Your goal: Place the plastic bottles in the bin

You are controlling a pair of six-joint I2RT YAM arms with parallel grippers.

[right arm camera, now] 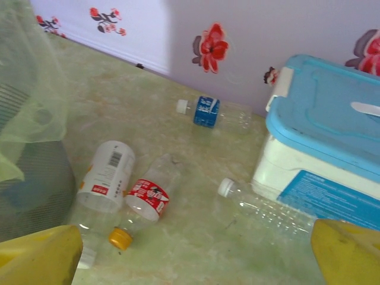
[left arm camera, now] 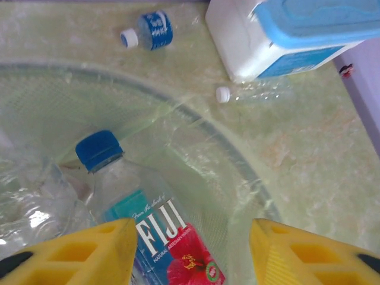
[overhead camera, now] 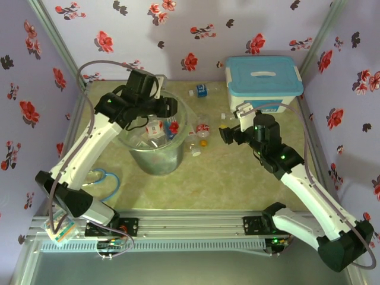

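The walls [overhead camera: 237, 18] are papered lilac, strewn with red and black flowers. The table [overhead camera: 225, 184] is marbled pale green. The box [overhead camera: 264, 100] is white, its lid [overhead camera: 261, 74] light blue. The bin [overhead camera: 155, 159] is grey. The Fiji bottle [left arm camera: 148, 219] is capped blue and labelled blue with a red flower. A second bottle [right arm camera: 145, 199] is labelled red and capped orange. A third bottle [right arm camera: 208, 111] is labelled blue and capped white. The fingers [left arm camera: 89, 252] are yellow.

Bottles [overhead camera: 158, 127] in bin [overhead camera: 155, 161] blurred, apparently several

light: bright, even | shadows: soft | wrist views: slightly blurred, washed-out
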